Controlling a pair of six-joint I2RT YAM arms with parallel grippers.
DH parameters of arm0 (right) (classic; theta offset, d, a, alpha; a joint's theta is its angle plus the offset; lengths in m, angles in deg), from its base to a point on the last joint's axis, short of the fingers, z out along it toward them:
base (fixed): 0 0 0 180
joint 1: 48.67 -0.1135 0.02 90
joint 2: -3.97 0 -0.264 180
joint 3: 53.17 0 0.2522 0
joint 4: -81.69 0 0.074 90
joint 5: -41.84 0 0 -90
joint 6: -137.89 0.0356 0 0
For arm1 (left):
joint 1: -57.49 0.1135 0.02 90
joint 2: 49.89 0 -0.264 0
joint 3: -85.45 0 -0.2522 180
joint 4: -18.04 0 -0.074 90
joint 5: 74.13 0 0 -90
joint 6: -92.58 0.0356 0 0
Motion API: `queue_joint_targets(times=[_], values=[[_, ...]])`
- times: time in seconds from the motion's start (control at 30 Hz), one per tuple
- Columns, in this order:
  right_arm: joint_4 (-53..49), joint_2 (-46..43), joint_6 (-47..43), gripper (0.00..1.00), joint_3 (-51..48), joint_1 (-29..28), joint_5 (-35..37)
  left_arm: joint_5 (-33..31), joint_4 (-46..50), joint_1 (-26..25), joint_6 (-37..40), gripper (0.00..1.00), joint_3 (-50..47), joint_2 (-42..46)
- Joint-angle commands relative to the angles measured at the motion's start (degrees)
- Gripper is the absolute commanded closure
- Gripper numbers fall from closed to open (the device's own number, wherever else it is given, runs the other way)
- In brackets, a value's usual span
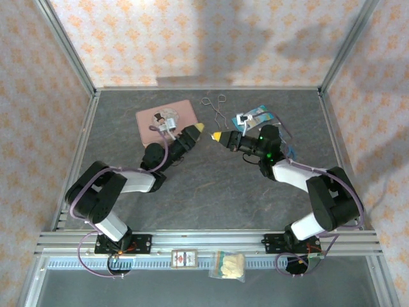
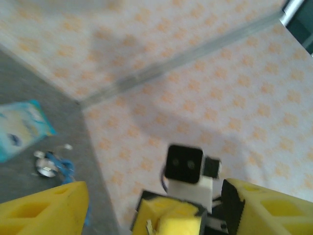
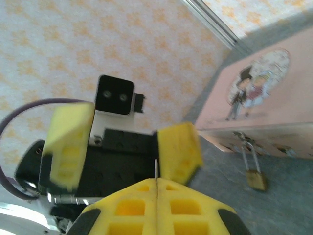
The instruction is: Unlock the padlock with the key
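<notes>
My right hand (image 3: 156,193) is pinched shut. Its yellow, ribbed fingers (image 3: 129,208) meet on the key (image 3: 156,169), which shows edge-on as a thin metal strip rising from the seam. My left hand (image 1: 199,129) faces it nearly tip to tip over the grey, stone-patterned table (image 1: 211,185), spread wide with nothing in its grip.

The flat pink tin (image 3: 264,98), printed with cartoon figures, has its lid down, so its inside is hidden. My right wrist view shows the padlock (image 3: 255,179), small and brass with a thin silver shackle, hanging at the tin's front edge.

My left wrist view shows other things: a pale blue packet (image 2: 22,126) and a silver disc (image 2: 45,167) on a blue cord. From above, thin metal forceps (image 1: 216,105) lie beyond both hands.
</notes>
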Motion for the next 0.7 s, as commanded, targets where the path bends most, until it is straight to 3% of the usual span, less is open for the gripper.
queue_joint_targets(times=[0.0, 0.17, 0.3, 0.67], values=[[-11.7, -3.8, -11.5, 1.0, 2.2, 0.0, 2.5, -2.0, 10.0, 4.4, 5.1, 0.31, -3.6, 6.9], [-25.3, -5.7, -22.5, 1.0, 4.9, -0.3, 7.1, -5.2, 34.8, 7.3, 13.8, 0.35, -5.4, 13.8], [-28.3, -5.2, -25.2, 1.0, 5.6, -0.4, 8.6, -7.4, 49.4, 7.3, 18.7, 0.36, -4.2, 14.1], [-32.4, -4.3, -28.2, 1.0, 6.7, -1.9, 14.2, -13.6, 56.6, 7.6, 20.5, 0.38, 0.2, 5.8]])
